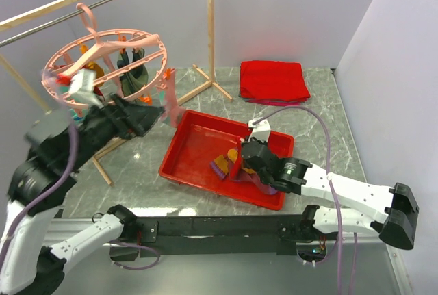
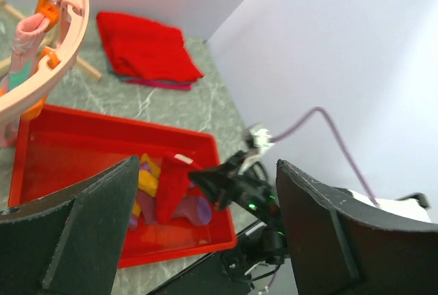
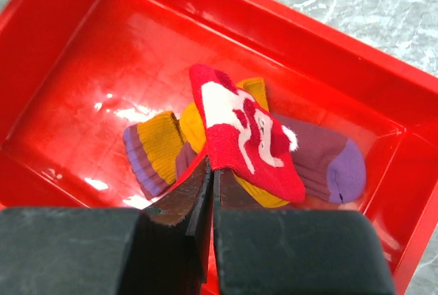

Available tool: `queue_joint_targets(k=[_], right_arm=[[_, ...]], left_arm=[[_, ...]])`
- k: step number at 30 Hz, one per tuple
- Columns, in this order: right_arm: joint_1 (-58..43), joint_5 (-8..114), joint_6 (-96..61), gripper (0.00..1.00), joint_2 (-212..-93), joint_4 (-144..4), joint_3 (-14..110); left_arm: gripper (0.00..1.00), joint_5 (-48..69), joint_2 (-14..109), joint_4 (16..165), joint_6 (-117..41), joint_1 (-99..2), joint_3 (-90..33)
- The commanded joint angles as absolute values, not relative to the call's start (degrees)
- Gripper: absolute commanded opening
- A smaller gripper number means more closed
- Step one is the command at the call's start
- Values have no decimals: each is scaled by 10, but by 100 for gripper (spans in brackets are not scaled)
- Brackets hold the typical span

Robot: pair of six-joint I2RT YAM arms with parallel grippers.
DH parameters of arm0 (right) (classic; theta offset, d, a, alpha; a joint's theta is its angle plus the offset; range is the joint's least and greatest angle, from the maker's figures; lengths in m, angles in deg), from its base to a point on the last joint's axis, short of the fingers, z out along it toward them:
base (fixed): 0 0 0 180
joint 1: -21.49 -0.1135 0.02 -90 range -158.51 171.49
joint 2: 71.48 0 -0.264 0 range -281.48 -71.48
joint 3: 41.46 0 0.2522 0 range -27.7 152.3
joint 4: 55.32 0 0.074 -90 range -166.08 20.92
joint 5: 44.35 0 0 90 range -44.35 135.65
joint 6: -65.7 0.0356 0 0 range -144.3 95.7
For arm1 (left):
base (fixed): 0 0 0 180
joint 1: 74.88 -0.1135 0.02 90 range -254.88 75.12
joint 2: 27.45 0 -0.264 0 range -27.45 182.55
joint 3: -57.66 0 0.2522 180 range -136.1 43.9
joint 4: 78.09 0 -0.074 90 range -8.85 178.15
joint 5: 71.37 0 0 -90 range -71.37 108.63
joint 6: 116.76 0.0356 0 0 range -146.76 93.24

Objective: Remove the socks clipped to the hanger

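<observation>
The pink round hanger (image 1: 102, 59) hangs from the metal bar at the back left, with socks clipped to it: a dark green one (image 1: 133, 72), a pink one (image 1: 166, 93) and an orange-yellow one (image 1: 96, 72). My left gripper (image 1: 156, 113) is just below the ring's right side, open, with nothing between its fingers (image 2: 89, 226). The ring (image 2: 65, 48) and a pink sock (image 2: 27, 42) show at the upper left of the left wrist view. My right gripper (image 3: 212, 168) is above the red tray (image 3: 61, 28), shut on the edge of a red and white sock (image 3: 239, 131).
A yellow and purple sock (image 3: 154, 148) and a maroon sock with a purple toe (image 3: 328, 161) lie in the tray under the red one. A folded red cloth (image 1: 274, 79) lies at the back right. The wooden rack's legs (image 1: 205, 86) stand behind the tray.
</observation>
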State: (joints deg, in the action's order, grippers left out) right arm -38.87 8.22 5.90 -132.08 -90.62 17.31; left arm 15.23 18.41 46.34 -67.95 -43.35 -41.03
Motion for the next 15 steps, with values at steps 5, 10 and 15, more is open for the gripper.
queue_joint_targets(k=[5, 10, 15], right_arm=[[-375, 101, 41, 31, -1377, -940, 262], [-376, 106, 51, 51, -1407, -947, 292], [-378, 124, 60, 79, -1419, -915, 316]], left_arm=[[86, 212, 98, 367, -655, -433, -491], [86, 303, 43, 323, -639, -433, -518], [88, 368, -6, 310, -631, -426, -526]])
